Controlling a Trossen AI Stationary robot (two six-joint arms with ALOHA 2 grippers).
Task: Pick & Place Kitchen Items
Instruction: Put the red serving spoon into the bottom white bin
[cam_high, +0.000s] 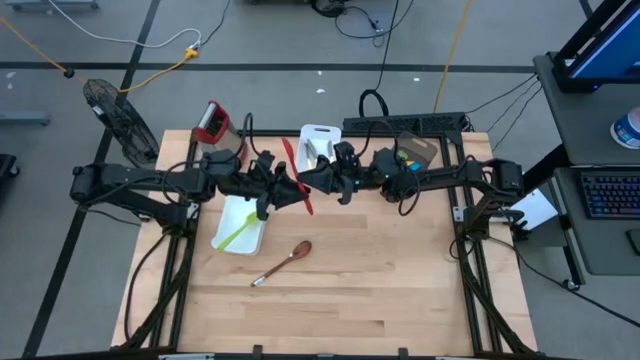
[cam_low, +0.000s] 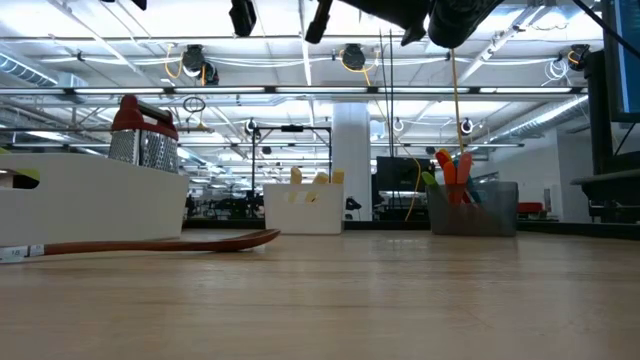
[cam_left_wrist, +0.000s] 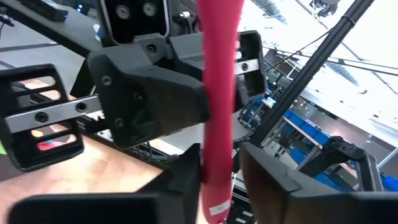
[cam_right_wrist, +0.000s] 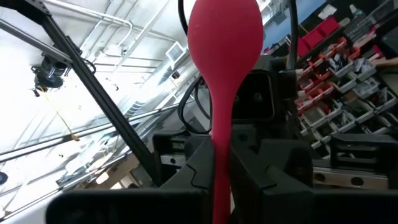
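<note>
Handover, mid-air, above the middle of the worktop (cam_high: 330, 290): that is the step I judge to be in hand.

Left arm: stretched in from the left edge, roughly level, wrist turned inward. My left claw (cam_high: 283, 190) sits at one end of the red spoon (cam_high: 297, 175), its fingers (cam_left_wrist: 180, 180) either side of the handle's end. From the left wrist view they look close against the handle, yet I cannot tell whether they have it clamped or merely bracket it.

Red spoon: held aloft, clear of the worktop, slanting between the two claws in the high view; the bowl shows in the right wrist view, pointing away from that claw.

Right arm: stretched in from the right edge, mirroring the left, the two wrists nearly meeting at centre. My right claw (cam_high: 336, 182) is closed tight on the handle, the shaft running between its fingers (cam_right_wrist: 193, 180).

Other stock: green utensil (cam_high: 237, 232) lying in the white tray (cam_high: 250, 243), left of centre; wooden spoon (cam_high: 283, 263) flat on the worktop just beside that tray; grater (cam_high: 212, 122) at the back left.

Next move, as I judge it: the left claw must be firmly on the handle before the right lets go, the arms drawing apart only then, lest the spoon drop.
</note>
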